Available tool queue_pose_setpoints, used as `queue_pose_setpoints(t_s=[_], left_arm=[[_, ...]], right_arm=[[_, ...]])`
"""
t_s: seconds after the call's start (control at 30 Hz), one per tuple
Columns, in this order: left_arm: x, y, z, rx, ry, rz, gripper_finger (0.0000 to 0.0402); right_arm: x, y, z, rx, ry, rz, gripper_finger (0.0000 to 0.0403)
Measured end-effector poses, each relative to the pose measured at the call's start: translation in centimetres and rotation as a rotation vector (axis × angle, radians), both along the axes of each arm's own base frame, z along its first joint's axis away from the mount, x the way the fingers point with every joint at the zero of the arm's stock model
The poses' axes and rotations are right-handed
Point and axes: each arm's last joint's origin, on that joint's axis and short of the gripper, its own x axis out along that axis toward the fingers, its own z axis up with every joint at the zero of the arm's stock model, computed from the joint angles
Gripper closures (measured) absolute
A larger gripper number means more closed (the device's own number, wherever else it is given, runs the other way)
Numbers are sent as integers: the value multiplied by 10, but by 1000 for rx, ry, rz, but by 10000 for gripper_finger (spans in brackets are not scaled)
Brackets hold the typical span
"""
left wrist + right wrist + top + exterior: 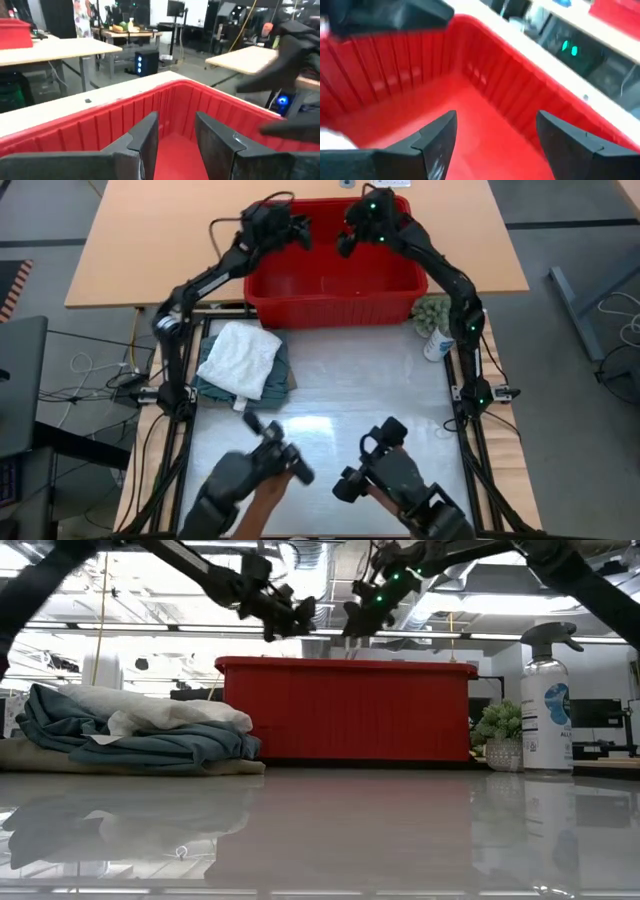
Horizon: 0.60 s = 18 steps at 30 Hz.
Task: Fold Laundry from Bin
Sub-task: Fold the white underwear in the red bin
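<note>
The red bin [335, 310] stands at the table's far edge; both wrist views show only its bare red floor and ribbed walls [100, 125] [485, 65]. My left gripper [303, 235] [176, 117] hovers open above the bin's far left part. My right gripper [343, 245] [496, 114] hovers open above its far right part, facing the left one. The laundry lies piled on the table's left side: the white garment [240, 355] [160, 710] on the teal one [280, 375] [150, 745], which rests on the beige one [30, 755].
A spray bottle [437, 345] [547, 700] and a small plant [432, 310] [498, 735] stand at the table's right edge near the bin. Two further dark arms, with a person's hand [270, 490], reach in over the near edge. A wooden table [150, 240] lies behind the bin.
</note>
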Motion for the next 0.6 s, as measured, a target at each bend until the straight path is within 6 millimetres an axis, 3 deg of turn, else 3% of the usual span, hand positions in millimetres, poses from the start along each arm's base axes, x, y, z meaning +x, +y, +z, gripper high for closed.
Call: queue_pose_setpoints(t_s=[0.13, 0.3, 0.43, 0.6], left_arm=[[18, 32, -9, -71, 32, -21, 283], [32, 61, -36, -204, 69, -122, 283], [34, 65, -50, -249, 3, -200, 283], [36, 61, -59, -276, 99, -228, 283]], right_arm=[[-8, 1, -19, 129, 147, 25, 109], [-13, 16, -40, 301, 328, 118, 109], [-16, 27, -48, 382, 435, 180, 109], [-10, 46, -54, 393, 570, 327, 109]])
